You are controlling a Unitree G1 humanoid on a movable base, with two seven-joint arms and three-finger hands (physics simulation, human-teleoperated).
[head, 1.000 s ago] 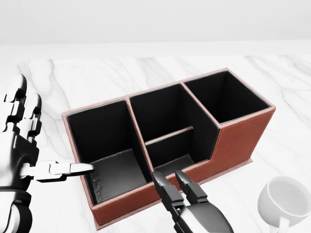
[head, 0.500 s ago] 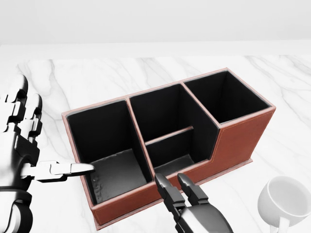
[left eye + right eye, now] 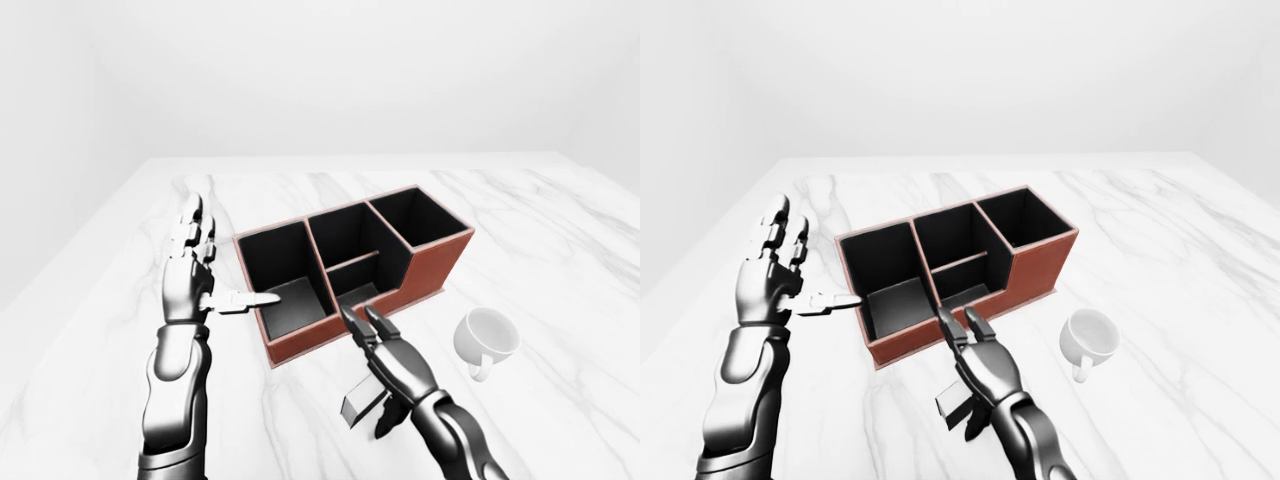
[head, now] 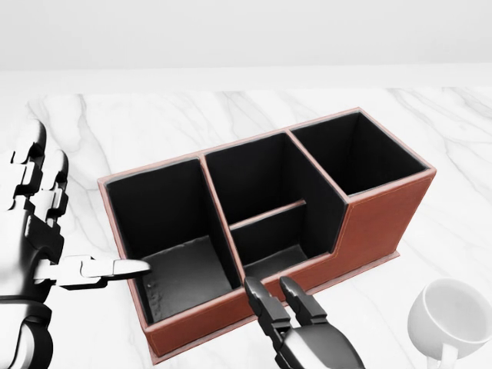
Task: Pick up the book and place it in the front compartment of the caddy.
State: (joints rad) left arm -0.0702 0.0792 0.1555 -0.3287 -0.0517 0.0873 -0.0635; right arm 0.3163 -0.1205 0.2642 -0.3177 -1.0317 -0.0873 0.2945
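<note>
Little has moved since the earlier head views: the right hand [image 3: 395,365] has drawn very slightly toward the bottom edge, while the left hand [image 3: 190,275] and the caddy [image 4: 384,219] keep their places, so the camera has not shifted.

Right hand: thumb and fingers closed on a small grey block, judged to be the book [image 3: 360,403], which hangs under the palm. Only the eye views show it; in the head view it lies below the bottom edge. Two fingers [image 4: 265,304] point up-view at the caddy's near wall and overlap it in view, reaching its top rim.

Left hand: released, fingers spread upward, thumb reaching rightward to the caddy's left wall; whether it touches cannot be told.

Caddy: brown outside, black inside, on a white marble table [image 3: 560,230], with a large left cell, a split middle cell and a tall right cell. The low shallow pocket [image 4: 273,257] at the bottom of the middle cell is judged to be the front compartment, lying directly up-view of the right hand, the nearer hand.

Book: long axis appears to run roughly up-view; it must rise above the wall before entering.

White mug [image 3: 487,337]: right of the hand, apart from the caddy
</note>
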